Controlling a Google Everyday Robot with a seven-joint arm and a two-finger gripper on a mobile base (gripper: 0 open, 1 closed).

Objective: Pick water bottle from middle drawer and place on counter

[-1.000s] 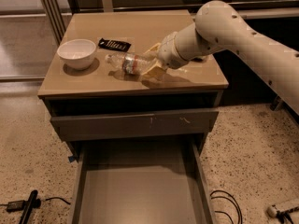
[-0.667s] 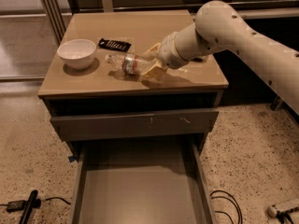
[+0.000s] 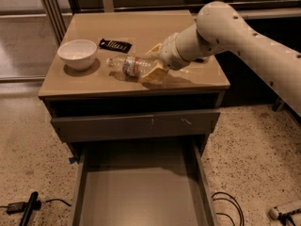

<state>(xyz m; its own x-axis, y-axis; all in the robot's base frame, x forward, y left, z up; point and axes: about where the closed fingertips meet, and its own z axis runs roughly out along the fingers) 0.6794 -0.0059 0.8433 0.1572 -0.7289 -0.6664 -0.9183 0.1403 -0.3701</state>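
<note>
The water bottle point(image 3: 129, 66) lies on its side on the counter point(image 3: 197, 76), cap pointing left toward the bowl. My gripper point(image 3: 153, 62) is at the bottle's base end, straddling it low over the counter top, with the white arm point(image 3: 244, 36) reaching in from the right. The middle drawer point(image 3: 141, 197) is pulled out below the cabinet front, and its flat grey bottom shows nothing inside.
A white bowl point(image 3: 77, 53) and a black packet point(image 3: 115, 45) sit on the counter left of the bottle. The closed grey drawer front point(image 3: 136, 125) has pale scratches. Cables point(image 3: 228, 206), a black object point(image 3: 28, 210) and a power strip point(image 3: 284, 210) lie on the floor.
</note>
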